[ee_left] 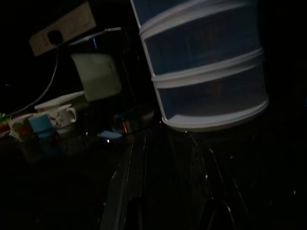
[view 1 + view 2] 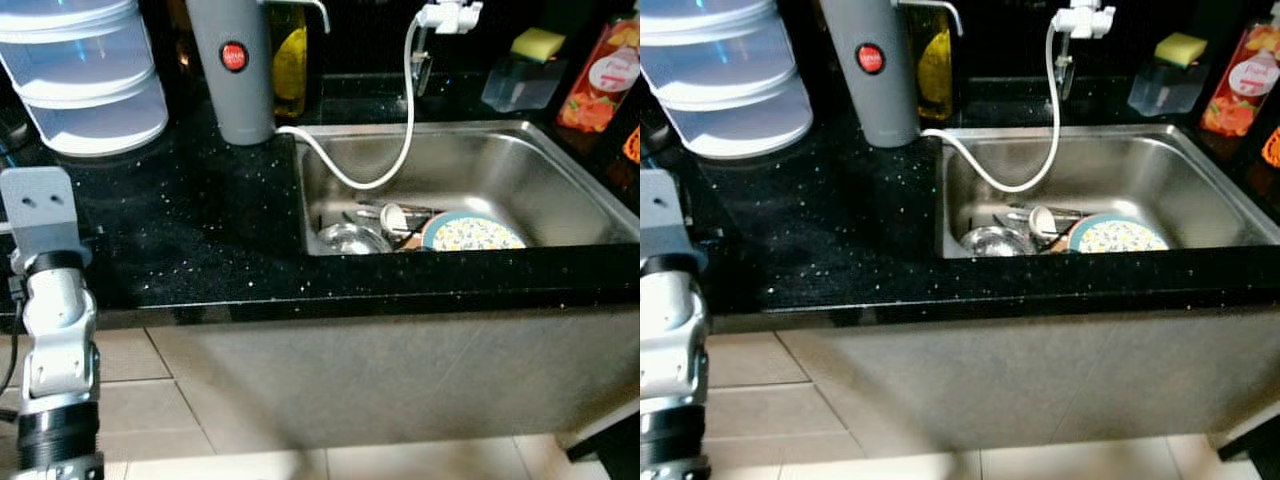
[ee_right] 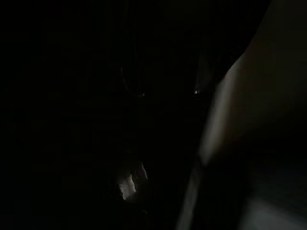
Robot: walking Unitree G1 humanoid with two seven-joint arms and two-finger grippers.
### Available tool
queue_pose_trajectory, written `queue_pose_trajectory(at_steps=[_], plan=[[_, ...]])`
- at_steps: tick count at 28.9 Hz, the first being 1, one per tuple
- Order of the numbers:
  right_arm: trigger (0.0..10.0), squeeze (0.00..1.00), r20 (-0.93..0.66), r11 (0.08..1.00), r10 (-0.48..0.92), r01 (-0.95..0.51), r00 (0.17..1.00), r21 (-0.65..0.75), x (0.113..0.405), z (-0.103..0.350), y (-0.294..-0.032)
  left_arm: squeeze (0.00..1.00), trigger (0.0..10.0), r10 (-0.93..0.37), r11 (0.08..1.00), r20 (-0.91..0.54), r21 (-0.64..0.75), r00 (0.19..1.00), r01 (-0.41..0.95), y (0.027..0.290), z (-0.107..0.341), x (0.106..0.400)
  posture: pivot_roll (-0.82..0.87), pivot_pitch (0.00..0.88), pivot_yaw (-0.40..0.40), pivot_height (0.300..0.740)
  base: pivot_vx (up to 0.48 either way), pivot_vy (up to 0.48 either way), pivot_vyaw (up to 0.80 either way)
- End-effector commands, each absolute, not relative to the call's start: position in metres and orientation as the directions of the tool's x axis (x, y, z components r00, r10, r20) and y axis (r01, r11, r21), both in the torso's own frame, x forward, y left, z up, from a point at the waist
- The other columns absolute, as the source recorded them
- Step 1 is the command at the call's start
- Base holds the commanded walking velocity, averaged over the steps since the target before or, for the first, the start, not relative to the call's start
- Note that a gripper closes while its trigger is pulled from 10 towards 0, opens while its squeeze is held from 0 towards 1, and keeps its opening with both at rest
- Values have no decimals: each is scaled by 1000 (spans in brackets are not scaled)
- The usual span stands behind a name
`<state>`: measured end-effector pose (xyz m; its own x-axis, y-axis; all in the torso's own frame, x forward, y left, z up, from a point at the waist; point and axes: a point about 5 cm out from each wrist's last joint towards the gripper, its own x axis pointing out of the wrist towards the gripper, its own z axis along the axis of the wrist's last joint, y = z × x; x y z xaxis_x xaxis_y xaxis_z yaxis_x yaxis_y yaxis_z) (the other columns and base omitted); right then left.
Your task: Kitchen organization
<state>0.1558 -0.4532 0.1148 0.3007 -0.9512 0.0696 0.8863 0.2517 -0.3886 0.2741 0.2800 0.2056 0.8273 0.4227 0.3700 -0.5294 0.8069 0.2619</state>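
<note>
A steel sink (image 2: 420, 128) is set into the black speckled counter (image 2: 180, 220). In its near left corner lie a blue-rimmed patterned plate (image 2: 472, 234), a steel bowl (image 2: 350, 239) and a white spoon (image 2: 393, 216) among some utensils. A white hose (image 2: 400, 130) loops from the tap over the basin to the foot of a grey cylinder. My left arm (image 2: 55, 330) rises at the counter's near left edge, well to the left of the sink. In the dim left wrist view, a stack of clear containers (image 1: 206, 67) stands close ahead. The right wrist view is almost black.
The stacked clear containers (image 2: 85, 70) stand back left, with a grey cylinder (image 2: 232, 70) bearing a round red label and a yellow bottle (image 2: 290, 55) beside them. A sponge (image 2: 538, 44) on a holder and an orange bottle (image 2: 605, 75) stand back right. A mug (image 1: 60, 117) is further along the counter. Tiled floor lies below.
</note>
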Motion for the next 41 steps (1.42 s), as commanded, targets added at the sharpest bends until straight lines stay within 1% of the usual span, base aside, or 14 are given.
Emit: queue_pose_trajectory(at_steps=[1, 5, 7, 8, 11, 14, 18, 20, 22, 24, 25, 30, 31, 41], plan=[[10000, 0, -55, 277, -956, 832, 287, -481, 141, 76, -444, 0, 10000, 446, 785, 388, 263, 807, -561, 284, 210, 270, 194, 0, -15, 740, 0, 0, 0], [10000, 0, -200, 370, -929, 731, 312, -574, 128, 36, -426, 0, 10000, 449, 779, 396, 267, 801, -568, 285, 212, 269, 202, 0, -26, 740, 0, 0, 0], [10000, 0, -362, 493, -869, 646, 338, -583, 118, 2, -404, 0, 10000, 451, 774, 403, 269, 797, -574, 286, 213, 268, 203, 0, -28, 740, 0, 0, 0], [10000, 0, -505, 617, -781, 578, 367, -534, 115, -24, -380, 0, 10000, 456, 771, 406, 265, 792, -579, 287, 214, 267, 208, 0, -35, 740, 0, 0, 0], [10000, 0, -776, 851, -499, 388, 386, -354, 104, -72, -317, 0, 10000, 455, 767, 416, 265, 787, -584, 286, 215, 266, 213, 0, -50, 740, 0, 0, 0], [10000, 0, -903, 962, -252, 187, 349, -197, 96, -97, -265, 0, 10000, 428, 767, 436, 287, 792, -573, 279, 217, 265, 223, 0, -58, 740, 0, 0, 0], [10000, 0, -924, 983, -182, 92, 337, -160, 98, -103, -245, 0, 10000, 419, 764, 445, 298, 791, -573, 277, 218, 263, 230, 0, -65, 740, 0, 0, 0], [10000, 0, -927, 982, -131, -83, 351, -170, 111, -105, -227, 0, 10000, 429, 751, 453, 302, 781, -587, 279, 218, 259, 252, 0, -81, 740, 0, 0, 0], [10000, 0, -927, 982, -131, -83, 351, -170, 111, -105, -227, 0, 10000, 429, 751, 453, 302, 781, -587, 279, 218, 259, 252, 0, -81, 740, 0, 0, 0], [10000, 0, -910, 925, -76, -312, 407, -216, 133, -101, -211, 0, 10000, 445, 721, 460, 325, 768, -612, 287, 219, 248, 269, 0, -86, 740, 0, 0, 0], [10000, 0, -904, 914, -57, -342, 424, -217, 141, -99, -207, 0, 10000, 450, 709, 459, 338, 766, -619, 290, 218, 241, 276, 0, -88, 740, 0, 0, 0], [10000, 0, -898, 923, -52, -321, 438, -210, 150, -96, -207, 0, 10000, 435, 686, 436, 406, 787, -604, 294, 212, 222, 293, 0, -92, 740, 0, 0, 0], [10000, 0, -908, 901, -65, -366, 415, -232, 144, -97, -213, 0, 10000, 428, 670, 397, 464, 812, -580, 295, 202, 204, 312, 0, -89, 740, 0, 0, 0], [10000, 0, -934, 860, -110, -438, 341, -261, 115, -104, -228, 0, 10000, 447, 665, 247, 551, 860, -504, 293, 168, 162, 352, 0, -80, 740, 0, 0, 0]])
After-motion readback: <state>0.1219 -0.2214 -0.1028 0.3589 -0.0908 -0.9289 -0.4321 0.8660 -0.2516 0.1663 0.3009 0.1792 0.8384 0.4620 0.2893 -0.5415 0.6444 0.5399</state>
